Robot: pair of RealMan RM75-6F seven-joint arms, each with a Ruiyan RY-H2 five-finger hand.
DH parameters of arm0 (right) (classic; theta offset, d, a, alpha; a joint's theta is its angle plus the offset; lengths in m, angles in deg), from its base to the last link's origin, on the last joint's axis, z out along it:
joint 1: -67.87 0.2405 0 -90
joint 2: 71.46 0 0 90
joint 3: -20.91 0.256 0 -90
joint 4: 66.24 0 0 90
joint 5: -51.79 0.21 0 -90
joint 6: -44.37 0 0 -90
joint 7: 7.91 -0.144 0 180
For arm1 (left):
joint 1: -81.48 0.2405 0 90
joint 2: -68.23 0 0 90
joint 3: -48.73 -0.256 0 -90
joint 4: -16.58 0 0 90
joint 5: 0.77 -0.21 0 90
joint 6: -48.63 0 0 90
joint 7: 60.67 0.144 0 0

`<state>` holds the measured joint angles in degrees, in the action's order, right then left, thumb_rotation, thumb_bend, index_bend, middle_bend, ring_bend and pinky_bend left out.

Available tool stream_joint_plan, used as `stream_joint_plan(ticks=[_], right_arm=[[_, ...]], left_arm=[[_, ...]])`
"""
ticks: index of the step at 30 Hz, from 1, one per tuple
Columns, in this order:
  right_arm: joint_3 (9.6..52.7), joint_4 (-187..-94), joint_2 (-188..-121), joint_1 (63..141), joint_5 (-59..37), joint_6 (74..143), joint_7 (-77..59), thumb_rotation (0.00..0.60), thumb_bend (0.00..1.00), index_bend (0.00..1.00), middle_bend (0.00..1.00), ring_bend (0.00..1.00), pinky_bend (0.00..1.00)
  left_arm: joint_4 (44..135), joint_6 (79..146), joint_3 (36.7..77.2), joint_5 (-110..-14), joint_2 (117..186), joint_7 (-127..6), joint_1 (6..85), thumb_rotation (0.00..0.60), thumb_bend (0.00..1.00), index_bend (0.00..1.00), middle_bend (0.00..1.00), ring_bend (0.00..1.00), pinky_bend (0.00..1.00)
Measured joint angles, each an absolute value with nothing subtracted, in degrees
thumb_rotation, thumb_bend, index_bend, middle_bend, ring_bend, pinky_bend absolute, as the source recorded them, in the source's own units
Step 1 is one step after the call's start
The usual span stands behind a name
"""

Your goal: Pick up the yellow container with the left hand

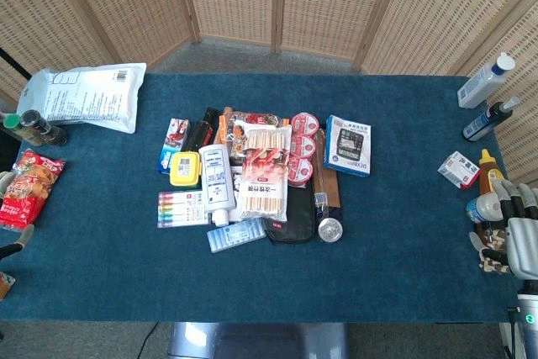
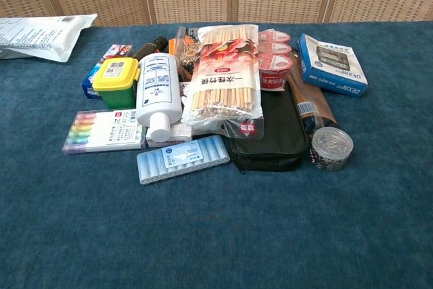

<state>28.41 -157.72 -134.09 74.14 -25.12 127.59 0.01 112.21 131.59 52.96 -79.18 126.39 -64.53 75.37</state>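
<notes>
The yellow container [image 1: 185, 170] is a small box with a yellow lid carrying a white label and a green base. It stands at the left side of the pile of goods, beside a white bottle [image 1: 217, 178]; the chest view shows the yellow container [image 2: 116, 79] upright and untouched. Only two grey fingertips of my left hand [image 1: 17, 241] show at the far left table edge, well away from the container. My right hand [image 1: 511, 237] hangs off the right table edge, fingers pointing forward and apart, holding nothing.
Around the container lie a pack of markers [image 2: 105, 130], a blue pill case [image 2: 183, 158], a chopsticks packet [image 2: 226, 76] and a black pouch [image 2: 270, 133]. A red snack bag [image 1: 25, 191] and a white bag [image 1: 88, 94] lie at the left. Bottles [image 1: 486, 81] stand at the right.
</notes>
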Motion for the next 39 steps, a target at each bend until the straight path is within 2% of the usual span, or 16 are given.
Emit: stream_joint_plan(ticks=[14, 20, 27, 34, 39], right_arm=[[27.48, -158.24, -133.72, 72.67, -26.98, 129.19, -2.10, 0.492, 0.27, 0.00, 0.11, 0.00, 0.00], [27.21, -158.32, -133.43, 72.07, -27.41, 129.74, -2.51, 0.494, 0.26, 0.00, 0.11, 0.00, 0.00], [27.15, -158.56, -132.63, 71.13, -27.41, 130.56, -3.32, 0.491, 0.26, 0.00, 0.11, 0.00, 0.00], [27.03, -157.92, -132.32, 70.02, -27.06, 131.20, -4.89, 0.494, 0.26, 0.00, 0.11, 0.00, 0.00], [27.04, -157.43, -132.08, 69.56, -26.98, 131.37, -5.99, 0.494, 0.26, 0.00, 0.11, 0.00, 0.00]], left_arm=[[113.50, 127.75, 54.10, -80.51, 125.03, -62.79, 72.08, 0.600, 0.36, 0.00, 0.00, 0.00, 0.00], [115.28, 119.34, 55.32, -77.99, 124.42, -60.74, 67.31, 0.567, 0.36, 0.00, 0.00, 0.00, 0.00], [115.52, 106.74, 57.93, -69.76, 126.32, -54.60, 57.72, 0.481, 0.22, 0.00, 0.00, 0.00, 0.00], [113.53, 100.45, 59.82, -61.34, 131.84, -46.12, 49.59, 0.412, 0.16, 0.00, 0.00, 0.00, 0.00], [110.70, 97.87, 60.45, -55.82, 136.25, -41.68, 44.85, 0.407, 0.15, 0.00, 0.00, 0.00, 0.00]])
